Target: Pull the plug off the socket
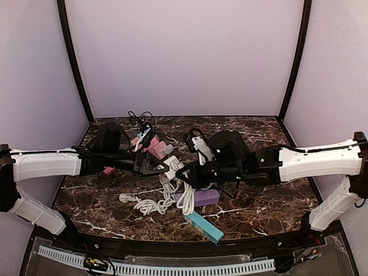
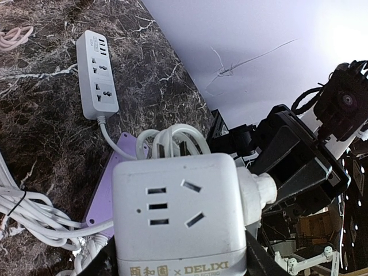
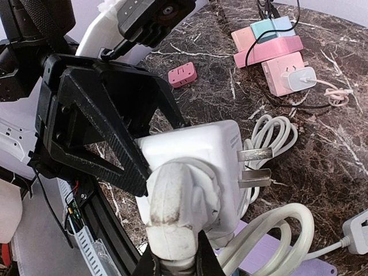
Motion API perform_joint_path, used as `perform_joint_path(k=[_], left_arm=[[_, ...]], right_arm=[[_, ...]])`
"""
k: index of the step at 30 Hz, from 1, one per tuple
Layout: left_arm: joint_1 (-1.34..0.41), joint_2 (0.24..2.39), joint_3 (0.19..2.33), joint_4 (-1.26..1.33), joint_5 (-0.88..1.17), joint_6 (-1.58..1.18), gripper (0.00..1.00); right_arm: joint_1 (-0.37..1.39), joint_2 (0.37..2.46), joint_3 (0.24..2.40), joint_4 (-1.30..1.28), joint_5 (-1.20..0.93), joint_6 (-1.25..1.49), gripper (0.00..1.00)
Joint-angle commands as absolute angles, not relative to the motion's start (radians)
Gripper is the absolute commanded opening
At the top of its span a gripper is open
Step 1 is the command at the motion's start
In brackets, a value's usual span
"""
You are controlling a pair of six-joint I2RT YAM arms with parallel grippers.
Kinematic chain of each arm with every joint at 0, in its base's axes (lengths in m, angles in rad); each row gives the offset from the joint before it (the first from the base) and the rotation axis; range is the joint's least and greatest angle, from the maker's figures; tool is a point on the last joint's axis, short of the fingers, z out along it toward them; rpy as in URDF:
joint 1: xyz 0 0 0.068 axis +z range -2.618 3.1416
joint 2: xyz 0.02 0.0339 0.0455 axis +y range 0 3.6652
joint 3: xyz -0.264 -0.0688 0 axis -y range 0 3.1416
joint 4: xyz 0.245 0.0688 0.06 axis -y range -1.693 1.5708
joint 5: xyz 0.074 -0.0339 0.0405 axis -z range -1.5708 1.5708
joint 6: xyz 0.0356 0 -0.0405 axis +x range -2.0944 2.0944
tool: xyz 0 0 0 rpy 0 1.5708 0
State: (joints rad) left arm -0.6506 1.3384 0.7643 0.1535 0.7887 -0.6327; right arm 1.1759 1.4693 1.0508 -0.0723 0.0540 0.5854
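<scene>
Right wrist: right jaws clamp plug point(image 3: 178, 207); left jaws grip socket point(image 3: 195, 146).

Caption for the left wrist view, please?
White DELIXI cube socket, its side plug pinched by the right gripper.

Lower edge cuts cube socket point(image 2: 178, 224) base; plug point(image 3: 181, 210) lower end too (right wrist view).

a white power strip point(image 2: 96, 75) lies on the dark marble table point(image 1: 270, 201). a purple power strip point(image 1: 206, 197) sits near a teal power strip point(image 1: 204, 226). farther back: a small pink adapter point(image 3: 182, 74), stacked pink and teal socket blocks point(image 3: 270, 43), 1 white charger point(image 3: 300, 77) plugged in.
</scene>
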Motion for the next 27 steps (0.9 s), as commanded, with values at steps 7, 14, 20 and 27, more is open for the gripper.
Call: perform_joint_path(k=[7,14,20,27], left_arm=[[-0.591,1.365,0.726,0.051,0.694,-0.700,0.01],[-0.571,1.384,0.721,0.063,0.697,-0.712,0.01],[-0.564,1.385,0.716,0.077,0.712,-0.702,0.01],[-0.564,1.365,0.716,0.078,0.764,-0.629,0.01]], right_arm=[[1.256,1.420,1.108,-0.202,0.376,0.411,0.00],[1.331,1.503,1.185,-0.251,0.488,0.355,0.00],[1.325,1.512,1.211,-0.277,0.518,0.411,0.00],[1.231,1.443,1.167,-0.266,0.389,0.526,0.00]])
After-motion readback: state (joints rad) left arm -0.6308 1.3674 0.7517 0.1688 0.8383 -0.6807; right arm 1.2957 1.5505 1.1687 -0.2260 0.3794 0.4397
